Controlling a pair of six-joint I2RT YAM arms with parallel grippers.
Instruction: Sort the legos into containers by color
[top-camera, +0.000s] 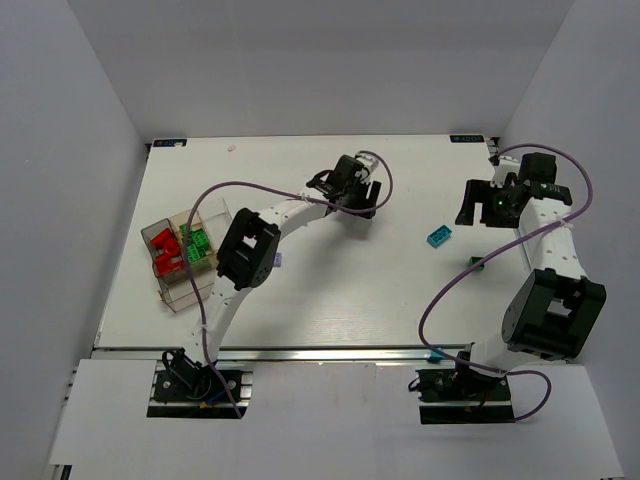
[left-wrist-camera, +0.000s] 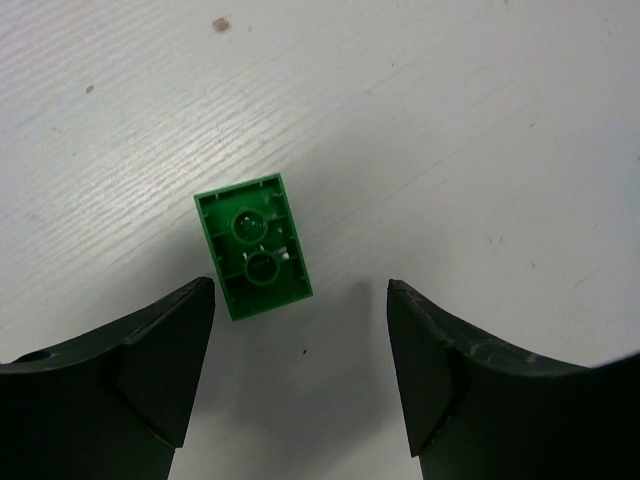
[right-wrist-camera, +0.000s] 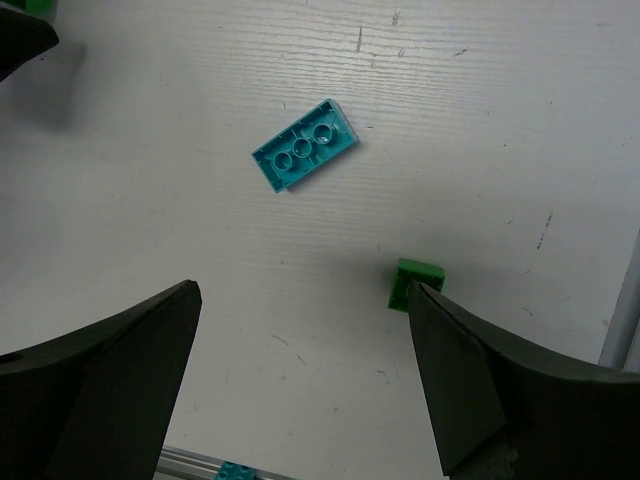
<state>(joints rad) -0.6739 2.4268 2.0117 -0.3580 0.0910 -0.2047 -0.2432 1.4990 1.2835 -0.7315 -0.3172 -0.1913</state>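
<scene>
A green brick (left-wrist-camera: 253, 245) lies upside down on the white table, just ahead of my left gripper (left-wrist-camera: 300, 290), nearer its left finger. That gripper is open and empty; in the top view (top-camera: 355, 195) it hides the brick. My right gripper (right-wrist-camera: 302, 295) is open and empty above the table (top-camera: 490, 205). A teal brick (right-wrist-camera: 305, 157) lies ahead of it (top-camera: 438, 236). A small green brick (right-wrist-camera: 417, 283) sits by its right fingertip (top-camera: 477, 263). The clear container (top-camera: 190, 295) at the left holds red bricks (top-camera: 165, 252) and green bricks (top-camera: 198, 245) in separate compartments.
Another teal brick (top-camera: 436, 354) sits at the metal rail on the table's near edge (right-wrist-camera: 232, 470). The left arm's elbow (top-camera: 248, 250) hangs beside the container. Grey walls stand close on the left, right and back.
</scene>
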